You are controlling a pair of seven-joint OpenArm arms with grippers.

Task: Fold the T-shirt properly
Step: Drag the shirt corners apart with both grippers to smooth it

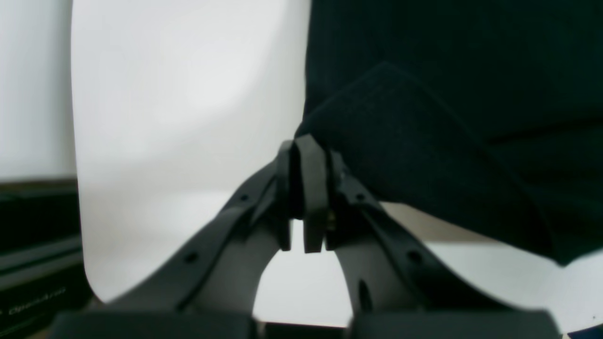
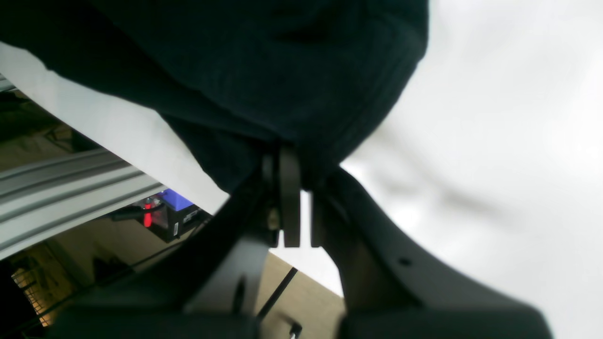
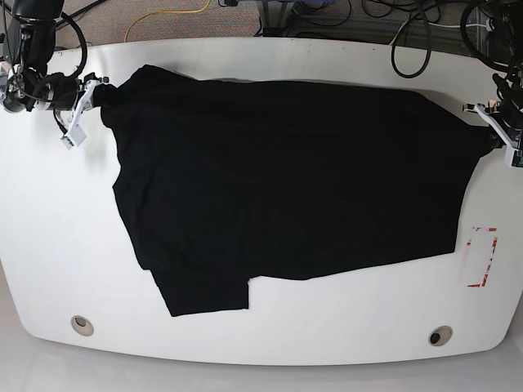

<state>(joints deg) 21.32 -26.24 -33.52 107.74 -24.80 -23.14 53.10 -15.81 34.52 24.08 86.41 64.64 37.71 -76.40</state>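
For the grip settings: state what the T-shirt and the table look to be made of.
T-shirt: soft knit cloth, matte black; it drapes and creases, and a ribbed weave shows in the wrist views. Table: hard, smooth white top, probably laminate or painted board; faint sheen, rounded edge.

The T-shirt [image 3: 286,180] lies spread across the middle of the table [image 3: 49,245], reaching from the upper left of the base view to the right edge. One sleeve hangs down toward the lower left of the frame. The right gripper [image 3: 100,91] sits at the upper left, clamped on the cloth's corner there. The left gripper [image 3: 489,131] sits at the far right edge, pinching the opposite edge. A marked patch [image 3: 482,257] lies on the table at the lower right, just beside the shirt. Cables [image 3: 409,33] run behind the table along the top.
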